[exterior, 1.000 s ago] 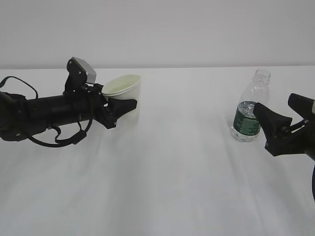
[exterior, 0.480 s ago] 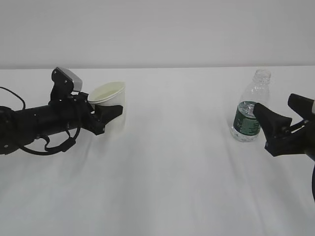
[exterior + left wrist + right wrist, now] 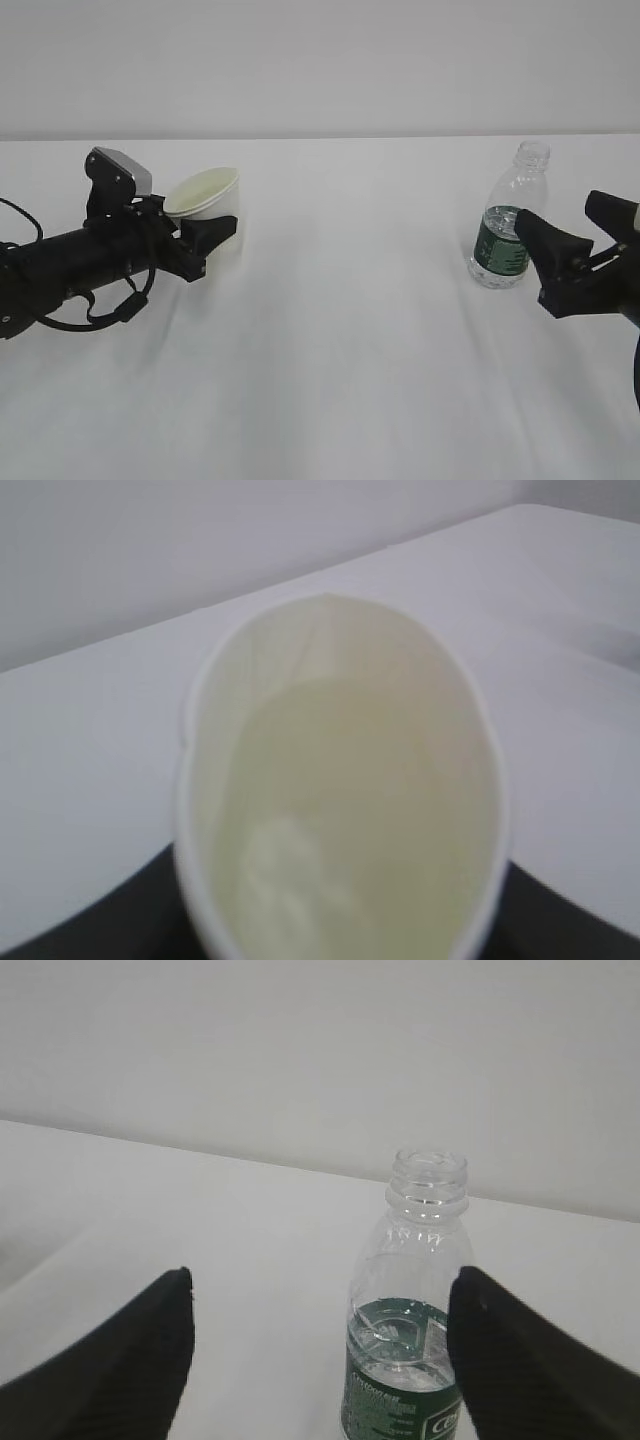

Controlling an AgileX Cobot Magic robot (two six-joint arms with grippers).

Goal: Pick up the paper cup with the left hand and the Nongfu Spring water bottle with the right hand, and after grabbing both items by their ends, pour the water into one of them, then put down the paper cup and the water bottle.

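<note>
Exterior view shows the left hand [image 3: 205, 240] clamping the tilted white paper cup [image 3: 208, 205] at nine o'clock, so level it gently; the right hand [image 3: 575, 245] gapes empty beside the clear ribbed Nongfu Spring water bottle [image 3: 508, 225].

The cup [image 3: 207, 203] is white outside and pale cream within, at nine o'clock on the plain white table [image 3: 340, 350]. At three o'clock the clear bottle [image 3: 508, 222] wears a dark green label with white lettering. Both grippers [image 3: 205, 238] [image 3: 572, 248] are black, the left wrist block [image 3: 118, 172] grey.
</note>
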